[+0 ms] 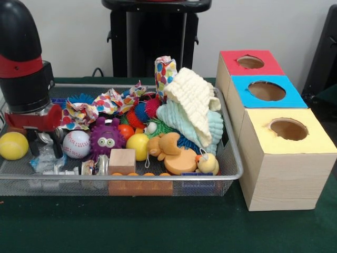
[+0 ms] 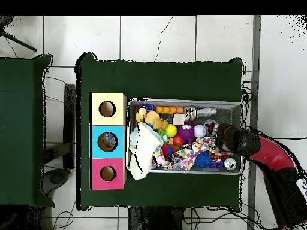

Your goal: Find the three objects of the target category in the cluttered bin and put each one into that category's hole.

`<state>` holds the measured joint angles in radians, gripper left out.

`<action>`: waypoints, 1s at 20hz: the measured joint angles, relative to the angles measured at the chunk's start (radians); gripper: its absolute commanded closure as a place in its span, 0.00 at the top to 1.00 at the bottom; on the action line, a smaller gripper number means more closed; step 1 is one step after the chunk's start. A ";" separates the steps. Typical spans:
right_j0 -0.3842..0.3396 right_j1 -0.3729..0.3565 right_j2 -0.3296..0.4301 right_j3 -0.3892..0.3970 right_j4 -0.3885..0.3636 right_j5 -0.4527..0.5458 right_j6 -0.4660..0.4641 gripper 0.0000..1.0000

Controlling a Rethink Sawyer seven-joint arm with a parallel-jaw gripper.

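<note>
Gripper (image 1: pixel 39 138) low in bin (image 1: pixel 231 174) beside baseball (image 1: pixel 76 144) — grip state unclear; probe slowly, avoid snagging mesh.

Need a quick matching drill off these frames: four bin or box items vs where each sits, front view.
Items:
1. baseball
2. wooden cube
3. cream cloth
4. yellow-topped box

Places:
A. outside the bin, nearest the camera
B. draped high at the bin's right
C. front middle of the bin
D. left part, beside the purple toy

Pairs: 1-D, 2-C, 3-B, 4-A
</note>
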<state>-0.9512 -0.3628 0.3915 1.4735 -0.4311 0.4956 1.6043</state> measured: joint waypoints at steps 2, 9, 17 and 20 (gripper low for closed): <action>0.002 -0.002 -0.004 0.001 0.001 -0.002 0.000 1.00; 0.031 -0.011 -0.034 0.002 -0.001 -0.001 0.000 1.00; 0.054 -0.030 -0.055 0.003 -0.002 0.011 0.000 1.00; 0.057 -0.038 -0.062 0.004 -0.002 0.026 0.000 1.00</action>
<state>-0.8938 -0.4007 0.3297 1.4771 -0.4330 0.5212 1.6043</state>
